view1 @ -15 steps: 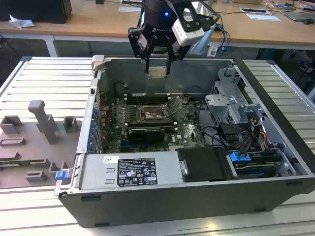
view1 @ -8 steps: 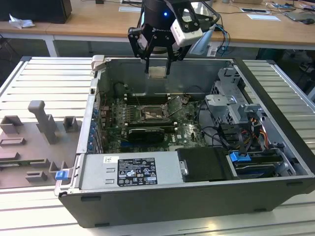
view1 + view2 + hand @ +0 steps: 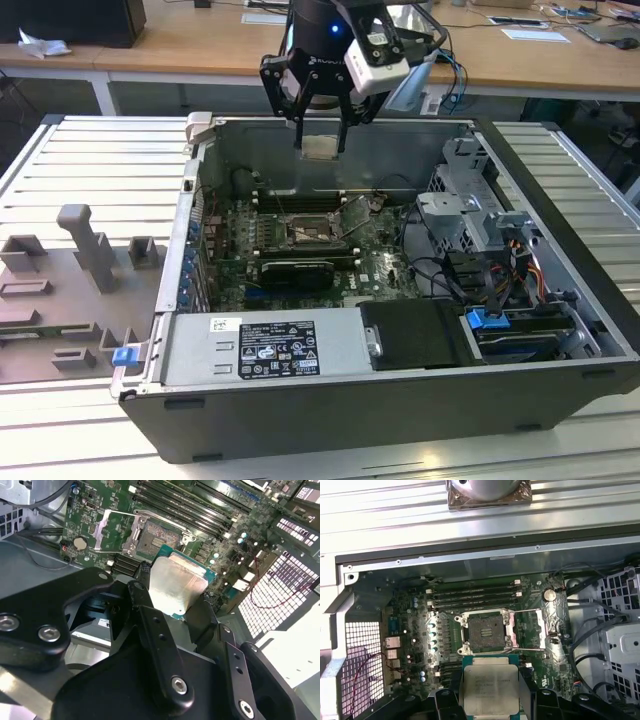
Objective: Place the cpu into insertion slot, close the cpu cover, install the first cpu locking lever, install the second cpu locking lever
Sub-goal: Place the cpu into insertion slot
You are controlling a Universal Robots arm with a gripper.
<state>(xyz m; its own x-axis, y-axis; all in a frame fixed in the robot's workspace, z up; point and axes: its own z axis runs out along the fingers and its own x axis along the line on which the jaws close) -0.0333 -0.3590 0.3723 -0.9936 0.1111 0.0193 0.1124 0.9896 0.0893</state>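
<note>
Holding the cpu by two opposite edges, the gripper is clenched on it, with the silvery face up and the chip about level.

Key relation: the insertion slot lies below the chip and well apart from it. In the exterior view the cpu hangs near the height of the open case's upper rim, with the slot down on the green board under it. In the first wrist view the slot sits just past the chip's far edge. My read is that this is mostly height, with maybe a small lateral offset. I can't separate the two from these angles.

Alignment: the chip is square, so it has no long axis. Its edges run roughly parallel to the slot's rim in the first wrist view, so yaw looks close. I can't tell the corner keying.

The slot is open and dark, with nothing seated in it. The cpu cover is flipped back off the socket on the coin-cell side. Both locking levers stick out on that same side and look unlatched.

Farther out, the memory slots run along the slot's far side.
</note>
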